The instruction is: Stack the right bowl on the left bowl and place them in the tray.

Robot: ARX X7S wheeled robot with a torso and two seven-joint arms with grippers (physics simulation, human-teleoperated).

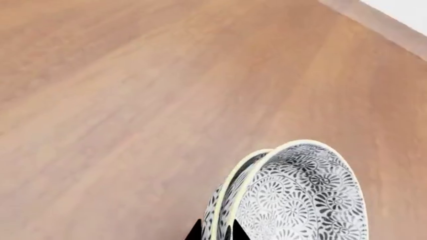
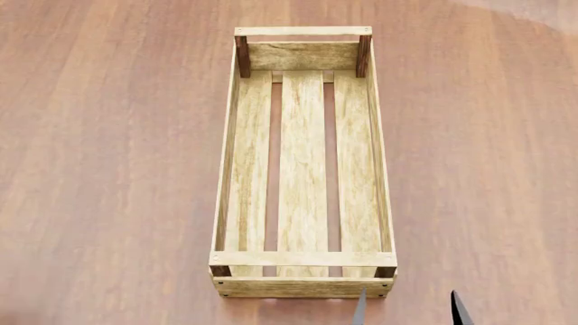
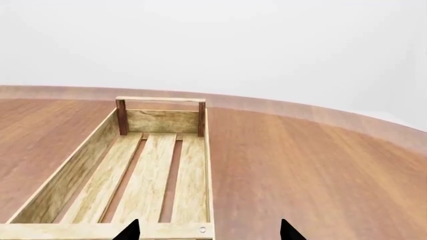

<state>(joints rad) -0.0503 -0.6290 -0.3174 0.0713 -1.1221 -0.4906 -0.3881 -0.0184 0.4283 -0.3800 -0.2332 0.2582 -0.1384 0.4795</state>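
In the left wrist view, two grey-and-white patterned bowls with pale yellow rims sit nested, one bowl (image 1: 303, 195) inside the other bowl (image 1: 222, 200). I cannot tell which was the right bowl. My left gripper (image 1: 215, 232) is shut on their paired rims, one dark fingertip on each side, and holds them over the wooden table. Neither the bowls nor the left gripper appear in the head view. The tray (image 2: 304, 162), a long light-wood crate with three floor slats, holds nothing. My right gripper (image 2: 410, 311) is open just short of the tray's near right corner (image 3: 200, 230).
The wooden table (image 2: 108, 169) spreads wide on both sides of the tray. Its far edge (image 1: 373, 20) meets a white background in the left wrist view, and the curved rim (image 3: 320, 117) lies beyond the tray in the right wrist view.
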